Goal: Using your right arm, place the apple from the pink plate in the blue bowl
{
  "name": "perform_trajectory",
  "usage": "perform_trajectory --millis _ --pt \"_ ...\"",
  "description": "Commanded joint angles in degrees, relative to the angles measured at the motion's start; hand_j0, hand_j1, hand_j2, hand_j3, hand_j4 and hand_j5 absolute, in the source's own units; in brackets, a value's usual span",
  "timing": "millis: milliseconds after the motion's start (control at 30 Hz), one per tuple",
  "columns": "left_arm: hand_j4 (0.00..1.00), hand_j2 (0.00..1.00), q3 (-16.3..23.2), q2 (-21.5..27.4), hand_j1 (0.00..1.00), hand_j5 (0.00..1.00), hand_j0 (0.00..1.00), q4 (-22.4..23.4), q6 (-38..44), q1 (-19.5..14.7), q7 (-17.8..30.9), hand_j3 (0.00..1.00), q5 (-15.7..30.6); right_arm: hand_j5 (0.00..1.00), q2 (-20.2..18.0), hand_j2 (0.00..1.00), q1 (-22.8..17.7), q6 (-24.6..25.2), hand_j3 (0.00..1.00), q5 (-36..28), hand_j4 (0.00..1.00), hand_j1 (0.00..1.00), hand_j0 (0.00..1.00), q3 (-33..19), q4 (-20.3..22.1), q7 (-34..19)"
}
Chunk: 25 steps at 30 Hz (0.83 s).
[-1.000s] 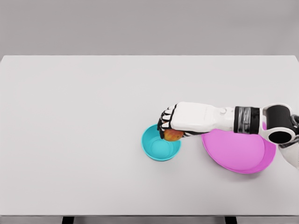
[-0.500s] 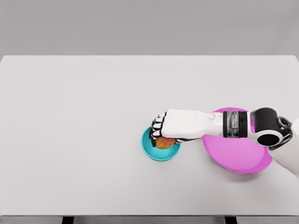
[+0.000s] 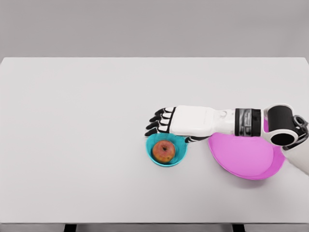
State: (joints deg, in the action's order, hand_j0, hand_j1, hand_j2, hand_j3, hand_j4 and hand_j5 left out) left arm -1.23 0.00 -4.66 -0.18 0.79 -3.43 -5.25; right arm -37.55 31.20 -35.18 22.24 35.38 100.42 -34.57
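The red-orange apple [image 3: 163, 151] lies inside the small blue bowl [image 3: 151, 154] near the table's middle. My right hand [image 3: 159, 122] hovers just above the bowl's far rim, its fingers stretched out to the left and holding nothing. Its white forearm runs right across the upper edge of the pink plate [image 3: 246, 157], which lies bare to the right of the bowl. The left arm does not show.
A wide white table [image 3: 87, 125] carries only the bowl and the plate. Its front edge runs along the bottom of the view, with grey wall behind the far edge.
The right hand carried the apple left over the bowl, then let it go. Its fingers spread and lifted slightly, and the apple now rests in the bowl.
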Motion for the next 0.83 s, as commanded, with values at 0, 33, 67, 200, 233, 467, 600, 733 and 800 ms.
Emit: perform_trajectory --millis 0,33,67,200,233,467,600,733,800 --pt "1.00 1.00 0.0 0.0 1.00 1.00 1.00 0.0 0.0 0.0 0.0 1.00 0.0 1.00 -1.7 1.00 -0.2 0.2 1.00 -1.0 1.00 1.00 1.00 -6.6 0.0 0.0" --pt "1.00 1.00 0.0 0.0 1.00 1.00 1.00 0.0 0.0 0.0 0.0 1.00 0.1 1.00 -3.0 1.00 -0.8 0.2 1.00 -1.7 1.00 1.00 1.00 -10.8 0.0 0.0" --pt "1.00 1.00 0.0 0.0 1.00 1.00 1.00 -0.1 0.0 0.0 0.0 1.00 0.1 1.00 -4.0 1.00 -1.1 0.2 1.00 -2.0 1.00 1.00 1.00 -12.8 0.0 0.0" --pt "1.00 1.00 0.0 0.0 1.00 1.00 1.00 0.0 0.0 0.0 0.0 1.00 0.1 1.00 -7.8 1.00 -7.5 0.2 1.00 -2.4 1.00 1.00 1.00 -24.8 -1.0 -0.1" --pt "1.00 1.00 0.0 0.0 1.00 1.00 1.00 0.0 0.0 0.0 0.0 1.00 0.0 1.00 -8.8 1.00 -8.0 0.2 1.00 -2.4 1.00 1.00 1.00 -26.1 -1.8 -0.4" --pt "1.00 1.00 0.0 0.0 1.00 1.00 1.00 0.0 0.0 0.0 0.0 1.00 0.0 1.00 0.6 1.00 -13.1 0.2 1.00 -2.6 1.00 1.00 1.00 -35.4 -6.5 -0.4" --pt "1.00 1.00 0.0 0.0 1.00 1.00 1.00 0.0 0.0 0.0 0.0 1.00 0.0 1.00 0.6 1.00 -13.7 0.2 1.00 -2.6 1.00 1.00 1.00 -35.6 -7.1 -0.4" --pt "1.00 1.00 0.0 0.0 1.00 1.00 1.00 0.0 0.0 0.0 0.0 1.00 0.0 1.00 0.8 1.00 -14.4 0.2 1.00 -2.3 1.00 1.00 1.00 -35.5 -7.1 -0.4" --pt "1.00 1.00 0.1 0.0 1.00 1.00 1.00 -0.1 -0.4 -0.3 0.0 1.00 -0.3 1.00 0.7 1.00 -14.7 0.2 1.00 -2.1 1.00 1.00 1.00 -35.5 -7.1 -0.4"
